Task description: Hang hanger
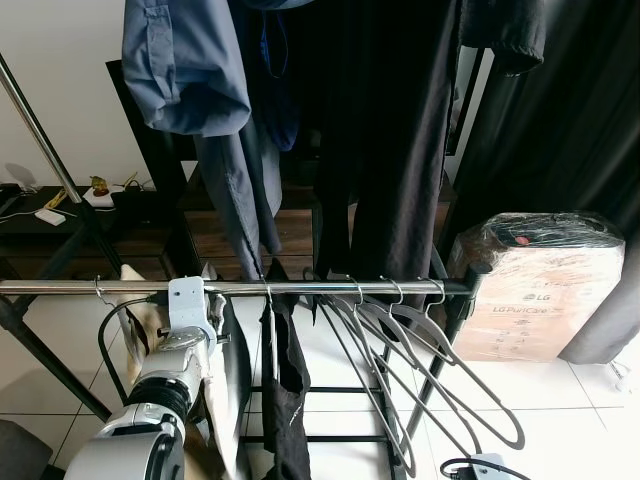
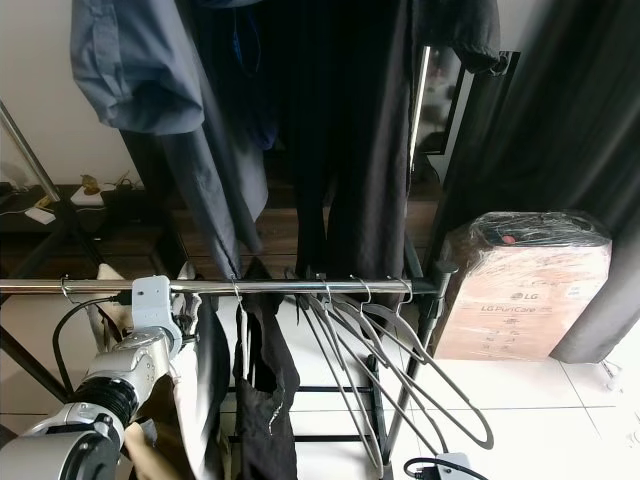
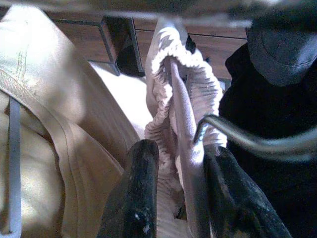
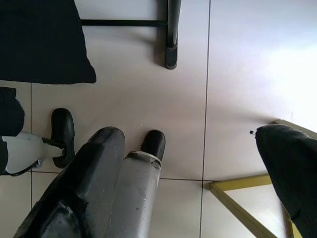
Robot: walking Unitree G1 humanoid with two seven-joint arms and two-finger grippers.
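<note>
A chrome rail (image 1: 300,288) runs across in front of me. My left arm (image 1: 190,310) is raised to it, its wrist just under the bar. In the left wrist view my left gripper (image 3: 182,148) is open around a grey hanger (image 3: 184,124) carrying a cream garment (image 3: 59,114). A grey wire hook (image 3: 247,141) curves close past one finger. The cream garment (image 1: 232,380) hangs beside my forearm. My right gripper (image 4: 183,134) points down at the tiled floor, open and with nothing in it.
Several bare grey hangers (image 1: 420,370) and a black garment (image 1: 288,390) hang on the rail's right part. Blue and black clothes (image 1: 190,70) hang from above. A wrapped cardboard box (image 1: 535,290) stands right of the rack's post (image 1: 455,320). A slanted pole (image 1: 40,130) is at left.
</note>
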